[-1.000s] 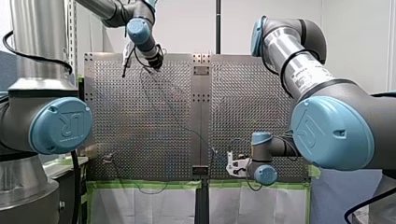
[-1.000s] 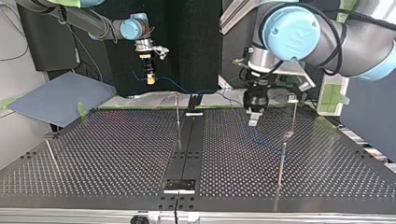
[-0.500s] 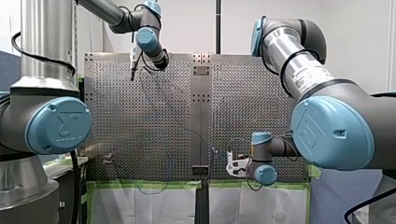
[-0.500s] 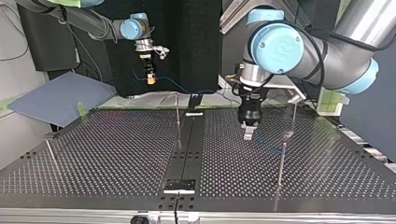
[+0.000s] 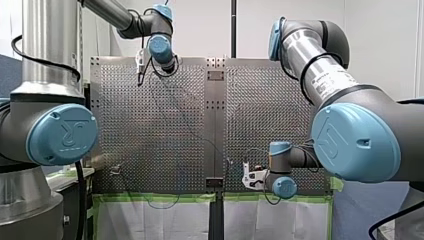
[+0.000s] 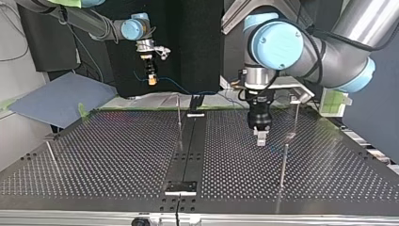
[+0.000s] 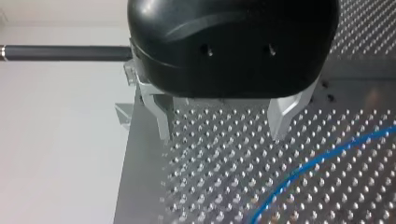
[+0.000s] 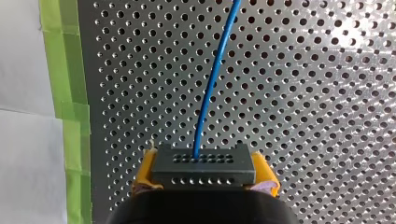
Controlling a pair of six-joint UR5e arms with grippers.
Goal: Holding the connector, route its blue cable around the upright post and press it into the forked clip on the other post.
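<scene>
My right gripper (image 8: 203, 164) has yellow pads and is shut on a dark grey connector (image 8: 203, 171). The blue cable (image 8: 212, 88) runs straight out of the connector over the perforated plate. In the top view this gripper (image 6: 151, 80) hangs above the table's far edge, and the cable (image 6: 184, 89) trails off toward the middle. My left gripper (image 7: 224, 127) is black with metal fingers (image 7: 281, 117) and stands open and empty just over the plate. A stretch of blue cable (image 7: 322, 161) lies beside it. In the top view it (image 6: 260, 138) is close to two thin upright posts (image 6: 296, 117) (image 6: 283, 162).
Another thin post (image 6: 179, 117) stands by the dark centre strip (image 6: 188, 155), and a short one (image 6: 50, 151) leans at the top view's left. Green tape (image 8: 63, 93) edges the plate near my right gripper. A blue-grey sheet (image 6: 61, 96) lies beyond the table's corner.
In the top view my left gripper has swung right and nearer the camera, toward the two posts, and its wrist has turned. My right gripper has kept still with the connector.
</scene>
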